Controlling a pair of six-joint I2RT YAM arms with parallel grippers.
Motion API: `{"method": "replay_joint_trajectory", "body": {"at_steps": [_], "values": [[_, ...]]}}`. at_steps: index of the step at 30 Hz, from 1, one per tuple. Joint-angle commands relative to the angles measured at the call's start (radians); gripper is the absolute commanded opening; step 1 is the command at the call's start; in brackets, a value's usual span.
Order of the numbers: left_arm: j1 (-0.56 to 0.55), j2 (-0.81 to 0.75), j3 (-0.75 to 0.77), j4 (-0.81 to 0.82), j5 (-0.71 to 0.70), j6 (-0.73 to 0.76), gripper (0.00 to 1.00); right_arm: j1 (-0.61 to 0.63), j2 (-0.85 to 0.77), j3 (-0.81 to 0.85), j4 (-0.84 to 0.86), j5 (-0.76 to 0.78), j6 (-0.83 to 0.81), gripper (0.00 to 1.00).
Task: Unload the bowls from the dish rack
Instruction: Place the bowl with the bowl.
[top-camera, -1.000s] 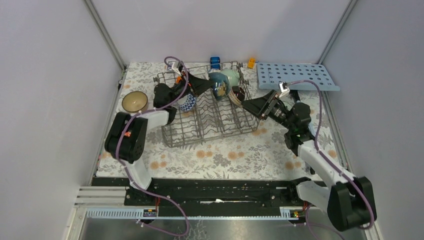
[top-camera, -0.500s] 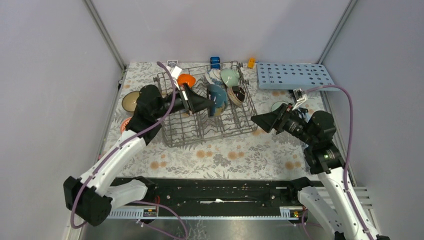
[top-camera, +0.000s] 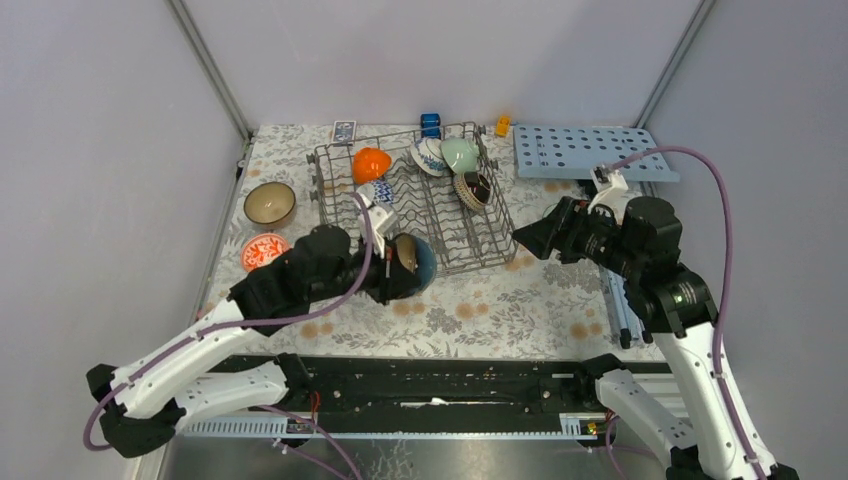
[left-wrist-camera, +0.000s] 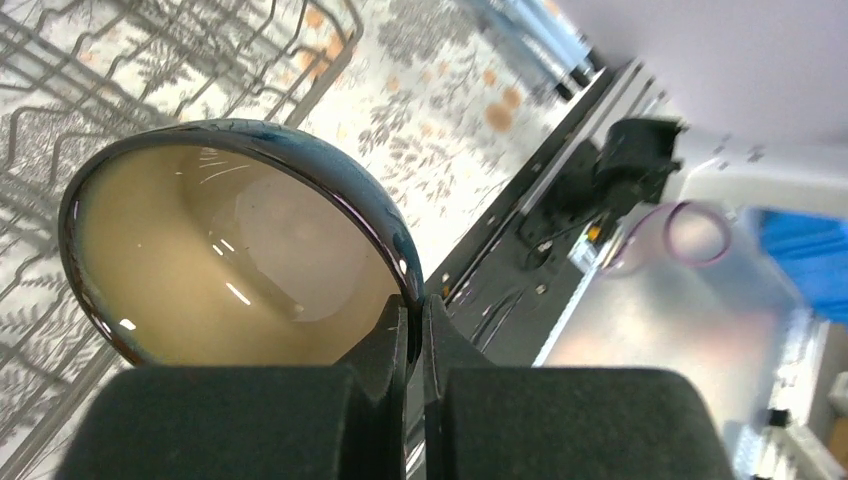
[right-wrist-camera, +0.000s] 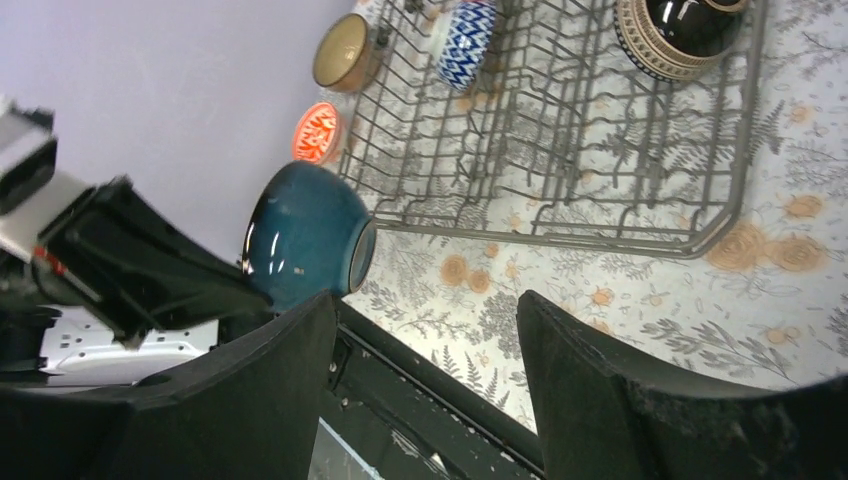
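Left gripper (top-camera: 388, 272) pinches the blue bowl (top-camera: 412, 262) by its rim at the rack's (top-camera: 450, 235) 6 o'clock edge. Glazed ceramic: stiff, slick, breakable, likely hefty; a rim pinch suits it. Right gripper (top-camera: 527, 240) hangs wide, empty, at 3 o'clock.

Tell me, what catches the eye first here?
The left end effector pinches the rim of a dark blue bowl, held on its side at the near edge of the wire dish rack. At the rack's far end sit an orange bowl and a pale green bowl.
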Motion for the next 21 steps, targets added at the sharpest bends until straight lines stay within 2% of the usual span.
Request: {"method": "replay_joint_trajectory", "body": {"at_steps": [1,6,10,16,21], "values": [[-0.154,0.002,0.043,-0.02,-0.283,0.099,0.0,0.024,0.104,0.117,-0.15,0.085,-0.084,0.73],[-0.417,0.095,0.079,-0.082,-0.559,0.179,0.0,0.068,0.2,0.198,-0.2,0.173,-0.116,0.73],[-0.632,0.179,0.097,-0.082,-0.728,0.287,0.0,0.163,0.287,0.235,-0.227,0.263,-0.136,0.73],[-0.803,0.293,0.089,-0.08,-0.852,0.443,0.0,0.29,0.394,0.329,-0.253,0.385,-0.168,0.75],[-0.893,0.32,0.026,-0.056,-0.839,0.582,0.0,0.311,0.412,0.322,-0.222,0.35,-0.181,0.76]]}}
